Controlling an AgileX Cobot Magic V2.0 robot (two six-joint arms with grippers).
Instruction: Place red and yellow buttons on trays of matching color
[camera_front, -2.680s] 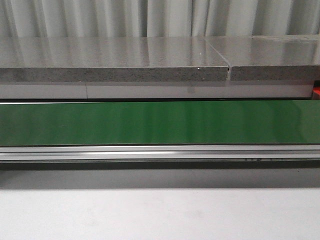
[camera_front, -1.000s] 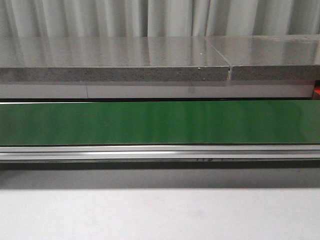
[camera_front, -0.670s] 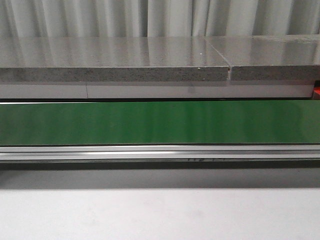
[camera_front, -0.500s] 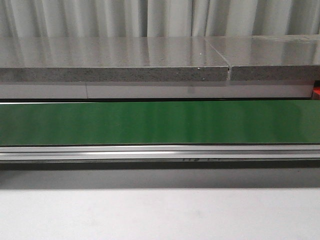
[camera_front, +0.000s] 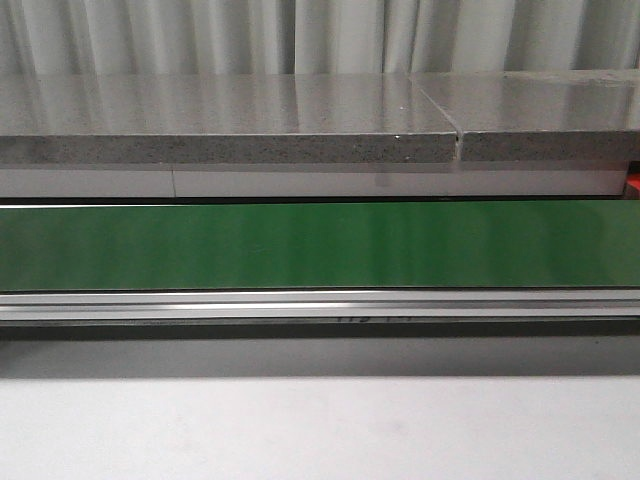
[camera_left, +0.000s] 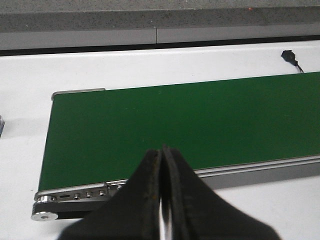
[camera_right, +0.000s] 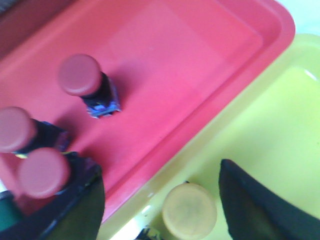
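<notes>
Three red buttons (camera_right: 80, 75) stand on the red tray (camera_right: 200, 65) beside my right gripper (camera_right: 160, 210), whose fingers are spread wide around a yellow button (camera_right: 189, 211) on the yellow tray (camera_right: 280, 140). I judge this an approach to a grasp. My left gripper (camera_left: 162, 200), pressed together, hovers over the bare green belt (camera_left: 200, 125). Next, I close my right gripper on the yellow button.

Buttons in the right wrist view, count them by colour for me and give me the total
Red buttons: 3, at and, all on the red tray.
Yellow buttons: 1, on the yellow tray, between the fingers of the open right tool.
Total: 4 buttons.
</notes>
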